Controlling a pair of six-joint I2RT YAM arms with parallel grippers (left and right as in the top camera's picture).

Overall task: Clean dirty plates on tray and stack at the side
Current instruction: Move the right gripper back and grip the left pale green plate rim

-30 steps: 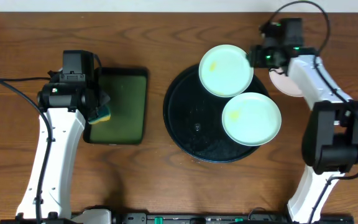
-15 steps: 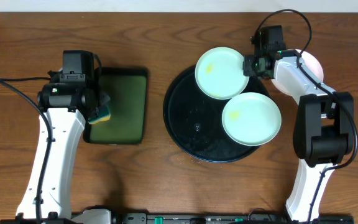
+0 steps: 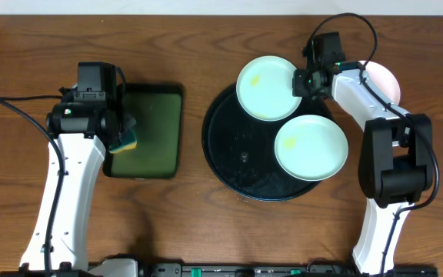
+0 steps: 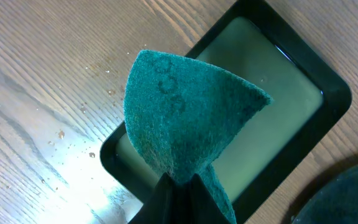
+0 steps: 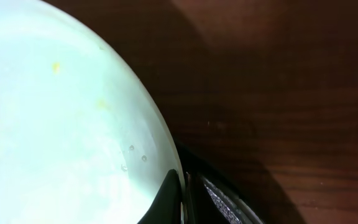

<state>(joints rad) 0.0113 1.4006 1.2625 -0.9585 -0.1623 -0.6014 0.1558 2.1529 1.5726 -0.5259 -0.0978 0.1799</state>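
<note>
Both claws are busy: right claw (image 5: 180,190) pinches the rim of the smeared plate (image 3: 264,86), probably to steady it, left claw (image 4: 178,186) squeezes the sponge (image 4: 185,112) ready for scrubbing.

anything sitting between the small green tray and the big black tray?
No, just bare wooden table between the green tray and the black tray, as the overhead view shows.

Dark wood-grain table (image 3: 175,223) under soft, even light.
</note>
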